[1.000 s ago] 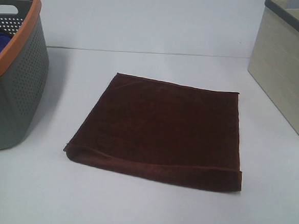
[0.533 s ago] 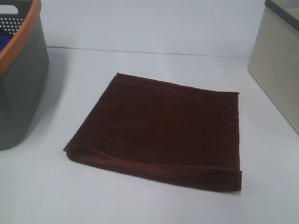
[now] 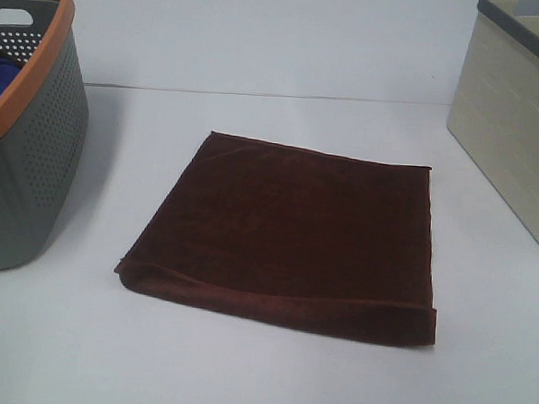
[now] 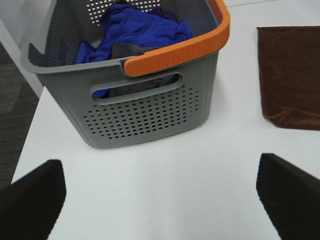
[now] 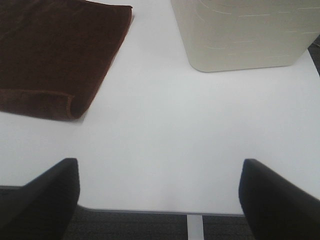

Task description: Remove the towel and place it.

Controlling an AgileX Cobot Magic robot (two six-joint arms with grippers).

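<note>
A folded dark brown terry towel (image 3: 290,236) is lying flat on the white surface (image 3: 239,376), between a grey perforated plastic laundry basket with an orange rim (image 4: 150,100) and a beige ribbed plastic bin (image 5: 245,32), likely laid out for an easy pick. The basket is holding blue cloths (image 4: 132,27). The left claw (image 4: 160,200) and right claw (image 5: 160,200) are both hanging spread wide and empty, well apart from the towel. No writing is showing anywhere.

There are no words, numbers, labels or signs to read on anything in these pictures.
</note>
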